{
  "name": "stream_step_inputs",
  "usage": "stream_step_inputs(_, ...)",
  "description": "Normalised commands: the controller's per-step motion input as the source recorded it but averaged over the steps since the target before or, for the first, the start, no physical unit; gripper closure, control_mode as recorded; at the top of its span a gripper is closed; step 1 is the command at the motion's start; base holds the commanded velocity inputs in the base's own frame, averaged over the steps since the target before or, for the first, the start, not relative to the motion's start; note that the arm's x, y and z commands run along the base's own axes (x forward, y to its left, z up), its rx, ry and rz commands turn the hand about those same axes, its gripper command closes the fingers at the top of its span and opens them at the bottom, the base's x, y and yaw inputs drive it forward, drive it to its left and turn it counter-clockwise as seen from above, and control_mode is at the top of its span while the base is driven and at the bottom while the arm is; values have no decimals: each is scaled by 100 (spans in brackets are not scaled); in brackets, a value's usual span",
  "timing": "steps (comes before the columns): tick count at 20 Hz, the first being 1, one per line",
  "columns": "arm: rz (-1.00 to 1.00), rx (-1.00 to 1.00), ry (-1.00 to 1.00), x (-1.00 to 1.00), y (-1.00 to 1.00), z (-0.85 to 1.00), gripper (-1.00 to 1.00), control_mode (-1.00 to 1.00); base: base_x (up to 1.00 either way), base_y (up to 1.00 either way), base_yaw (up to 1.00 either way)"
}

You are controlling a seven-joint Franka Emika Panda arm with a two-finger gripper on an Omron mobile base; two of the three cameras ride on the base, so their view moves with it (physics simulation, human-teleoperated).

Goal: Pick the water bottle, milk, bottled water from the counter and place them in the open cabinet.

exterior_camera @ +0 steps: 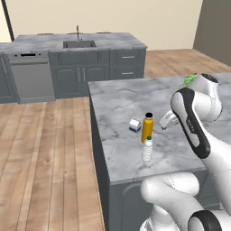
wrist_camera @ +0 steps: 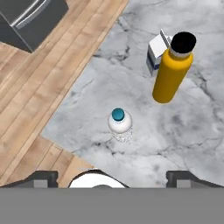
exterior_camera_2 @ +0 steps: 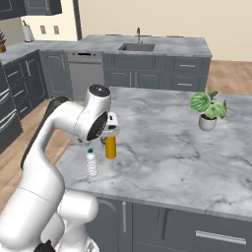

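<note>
**Three containers standing on the marble worktop, end effector hovering above with jaws apart**

Three task items are standing upright near the corner of the worktop (exterior_camera: 122,99), a broad slab of grey-white veined marble over a dark grey base. One water bottle (wrist_camera: 171,70) is rising tallest: a smooth orange-yellow cylinder with a black screw cap. One milk (wrist_camera: 155,54) carton, small, white and boxy with a blue band, is sitting just beside it on the far side (touching or not, I cannot tell). One bottled water (wrist_camera: 120,126), clear and ribbed with a small blue-green cap, is standing apart from the other two, closer to the worktop's edge.

The end effector (wrist_camera: 112,177) is hanging over the items and looking down on them, its two dark fingertips (wrist_camera: 41,179) spread wide with nothing between them; the clear bottle is lying roughly in line with the gap, well below.

Farther along the worktop, one green-leaved plant (exterior_camera_2: 208,109) in a small white pot is sitting. Wooden plank flooring (exterior_camera: 45,153) is running alongside. One steel sink (exterior_camera: 79,44) is set into a second grey counter behind.
</note>
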Motion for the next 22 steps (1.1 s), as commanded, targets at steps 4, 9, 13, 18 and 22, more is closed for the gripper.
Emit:
stream_step_inputs(4,25,0,-7,-46,20,-24,-100,-100,0,0,0)
stream_step_inputs(9,20,0,-8,-21,6,-22,-100,-100,0,0,0)
stream_step_inputs(13,17,3,-12,-1,0,-11,-100,-100,0,0,0)
stream_step_inputs(18,21,2,-24,0,0,-17,-100,-100,0,0,0)
stream_step_inputs(22,16,0,-36,0,1,-19,-100,-100,0,0,0)
